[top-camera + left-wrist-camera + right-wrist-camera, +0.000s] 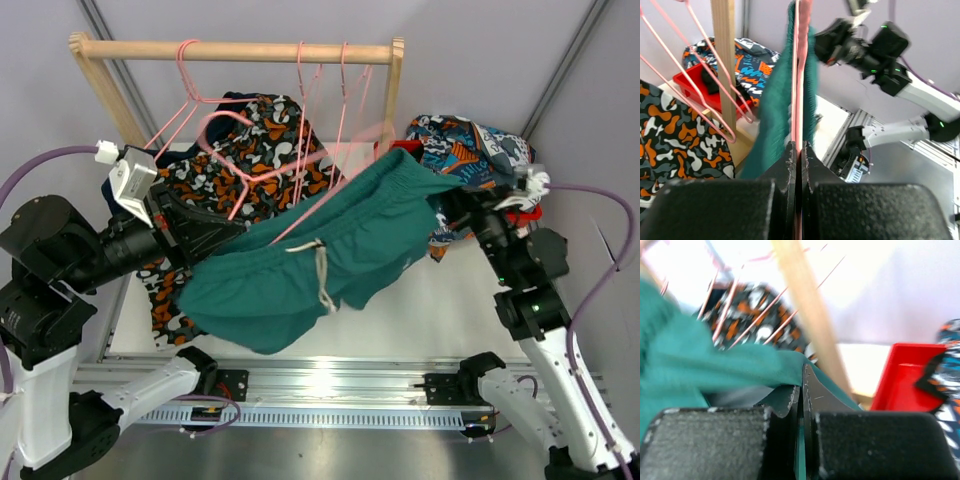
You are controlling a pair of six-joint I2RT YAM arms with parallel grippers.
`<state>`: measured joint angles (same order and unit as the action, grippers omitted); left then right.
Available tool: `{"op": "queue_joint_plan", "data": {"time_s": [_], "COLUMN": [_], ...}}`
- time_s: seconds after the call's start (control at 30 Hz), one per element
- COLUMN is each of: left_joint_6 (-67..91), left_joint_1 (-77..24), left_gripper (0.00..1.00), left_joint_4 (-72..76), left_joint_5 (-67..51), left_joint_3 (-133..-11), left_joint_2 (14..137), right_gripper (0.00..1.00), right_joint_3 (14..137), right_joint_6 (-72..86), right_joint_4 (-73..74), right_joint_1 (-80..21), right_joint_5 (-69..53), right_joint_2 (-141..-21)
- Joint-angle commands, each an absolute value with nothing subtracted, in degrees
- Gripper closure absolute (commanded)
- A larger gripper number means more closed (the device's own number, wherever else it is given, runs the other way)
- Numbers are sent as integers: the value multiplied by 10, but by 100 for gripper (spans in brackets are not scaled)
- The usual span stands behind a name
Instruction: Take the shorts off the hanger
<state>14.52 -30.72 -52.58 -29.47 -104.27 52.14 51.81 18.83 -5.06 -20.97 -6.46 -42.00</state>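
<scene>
The teal green shorts (pixel 320 265) with a white drawstring hang stretched between my two grippers, in front of the wooden rack (pixel 240 50). They are threaded on a pink wire hanger (pixel 365 145). My left gripper (pixel 799 147) is shut on the hanger's wire (pixel 799 75), with the teal fabric (pixel 775 100) draped on both sides of it. My right gripper (pixel 802 375) is shut on the teal fabric's edge (pixel 715 365), at the shorts' right end (pixel 445 205). The camouflage shorts (pixel 260 140) lie on the table under the rack. Black and navy pairs are partly in view.
The blue-white-orange cartoon print shorts (pixel 470 150) lie in a red bin (pixel 910 370) right of the rack. Several bare pink hangers (pixel 340 90) hang from the rail. The rack's right post (pixel 722 65) stands close to the shorts. A metal rail (pixel 320 385) runs along the near edge.
</scene>
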Motion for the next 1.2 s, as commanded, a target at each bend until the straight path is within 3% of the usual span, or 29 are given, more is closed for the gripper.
{"op": "queue_joint_plan", "data": {"time_s": [0.0,0.3,0.37,0.5,0.6,0.67,0.8,0.83,1.07,1.17], "left_joint_6": [134,141,148,159,143,139,138,138,149,150], "left_joint_1": [-311,-315,-315,-315,-315,-315,-315,-316,-321,-323], "left_gripper": [100,100,100,100,100,100,100,100,100,100], "left_joint_4": [-510,-509,-498,-461,-545,-581,-609,-626,-642,-640], "left_joint_5": [-266,-258,-252,-193,-80,-21,103,120,142,146], "left_joint_3": [-1059,-1061,-1061,-1046,-1087,-1103,-1071,-1060,-975,-962], "left_joint_2": [512,512,516,515,552,549,488,478,433,432], "right_gripper": [100,100,100,100,100,100,100,100,100,100], "right_joint_3": [502,452,453,480,522,552,683,719,1102,1255], "right_joint_6": [240,284,249,165,135,112,60,54,122,183], "right_joint_4": [-45,-89,-90,-48,-35,-16,40,50,118,134], "right_joint_1": [-142,-193,-253,-519,-599,-598,-529,-467,-98,-17], "right_joint_5": [-68,-104,-107,-2,130,171,229,222,54,-17], "right_joint_2": [-404,-402,-412,-448,-460,-459,-496,-511,-742,-868]}}
